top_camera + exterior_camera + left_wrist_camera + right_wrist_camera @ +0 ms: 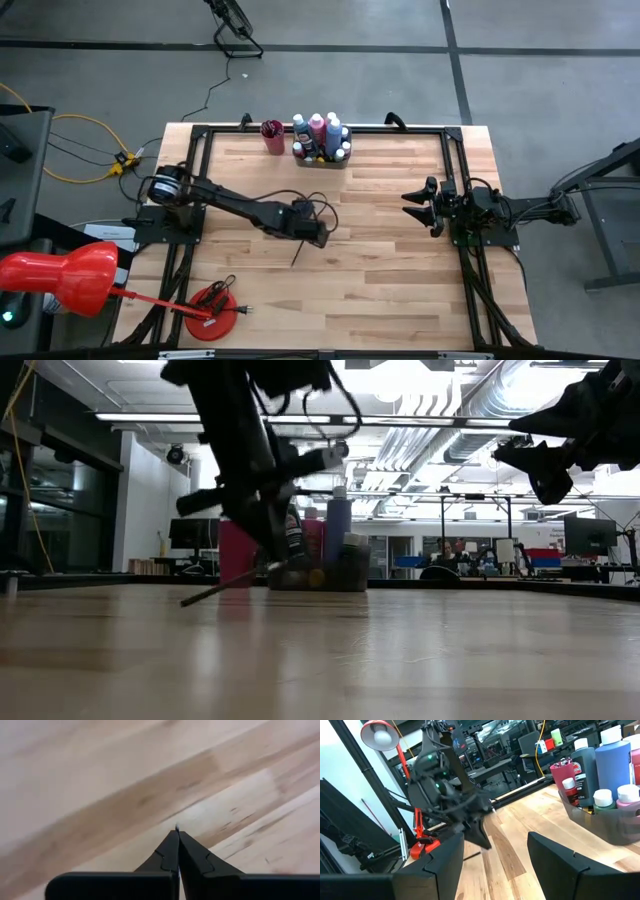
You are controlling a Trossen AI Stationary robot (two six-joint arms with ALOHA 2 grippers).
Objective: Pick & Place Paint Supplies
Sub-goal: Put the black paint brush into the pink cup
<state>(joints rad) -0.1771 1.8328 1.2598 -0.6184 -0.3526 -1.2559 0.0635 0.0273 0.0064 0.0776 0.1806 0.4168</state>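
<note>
Mid-table, left gripper (303,243) pinches a paintbrush (300,251), open wood around

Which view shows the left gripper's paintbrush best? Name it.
Low view: the paintbrush slants side-on below the left gripper. High view shows a thin dark line; left wrist, a sliver at the fingertips; right wrist, hardly anything.

The left arm is reaching out over the middle of the table (400,290), its left gripper (318,238) pointing down close to the wood with both fingers (170,852) pressing together. The right arm is waiting near the table's right edge, its right gripper (418,204) hanging raised with fingers (555,857) spreading apart.
</note>
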